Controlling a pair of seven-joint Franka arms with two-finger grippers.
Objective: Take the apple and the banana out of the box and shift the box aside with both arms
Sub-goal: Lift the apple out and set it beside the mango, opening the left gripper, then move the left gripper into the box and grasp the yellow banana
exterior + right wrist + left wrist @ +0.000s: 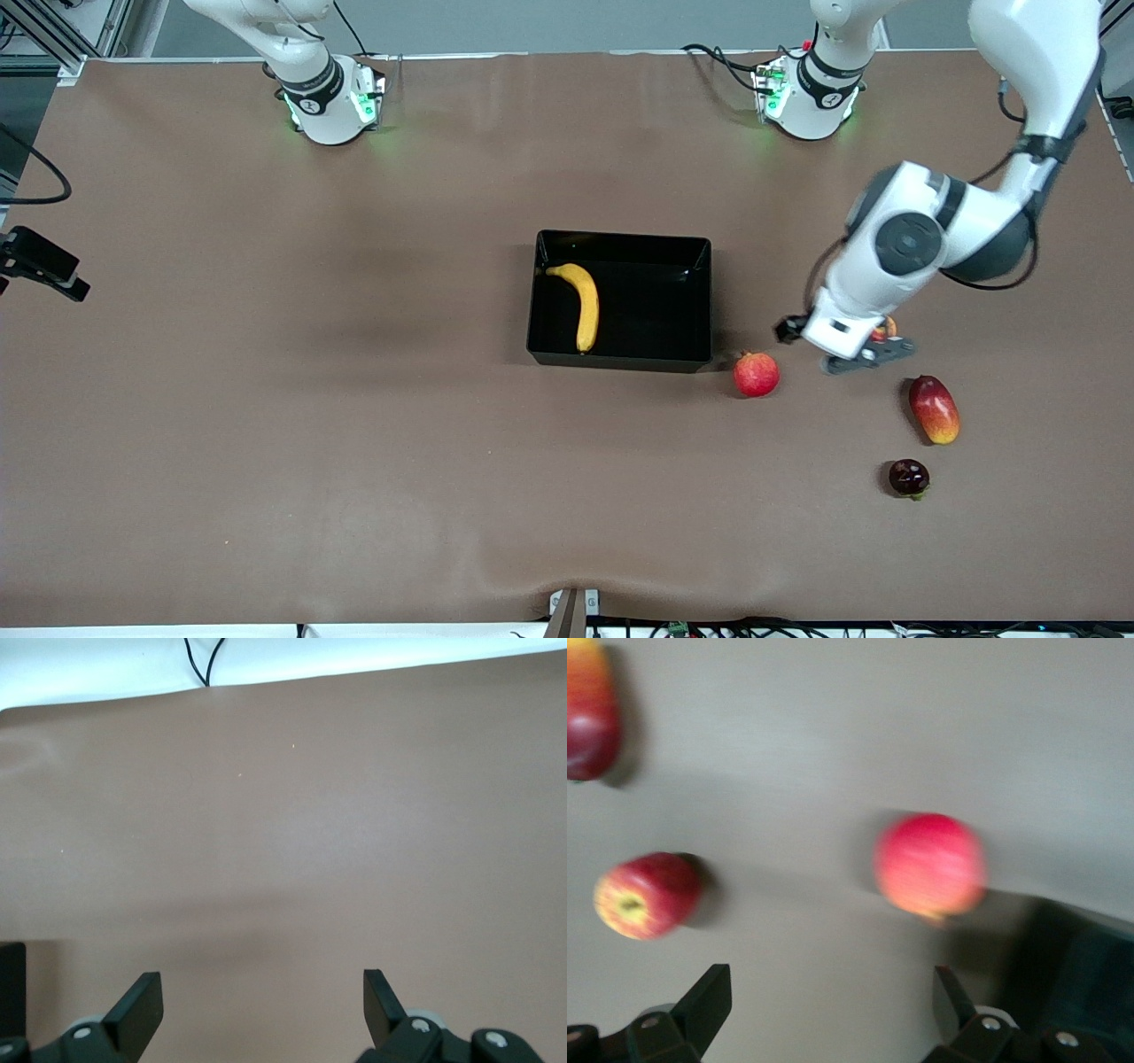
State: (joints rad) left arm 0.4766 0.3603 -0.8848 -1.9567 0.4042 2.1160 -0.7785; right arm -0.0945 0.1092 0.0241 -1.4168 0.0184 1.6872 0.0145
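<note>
The black box (691,266) sits mid-table with the yellow banana (585,306) lying in it. The small red apple (886,330) with a yellowish patch lies toward the left arm's end of the table, mostly hidden under my left hand; it shows fully in the left wrist view (647,895). My left gripper (855,354) hangs open and empty over bare table between the apple and the pomegranate; it also shows in the left wrist view (833,983). My right gripper (263,1005) is open and empty over bare table, at the left edge of the front view.
A red pomegranate (756,374) lies just off the box's near corner and shows in the left wrist view (930,864). A red-yellow mango (934,409) and a small dark fruit (909,478) lie nearer the front camera. The box's corner shows in the left wrist view (1090,966).
</note>
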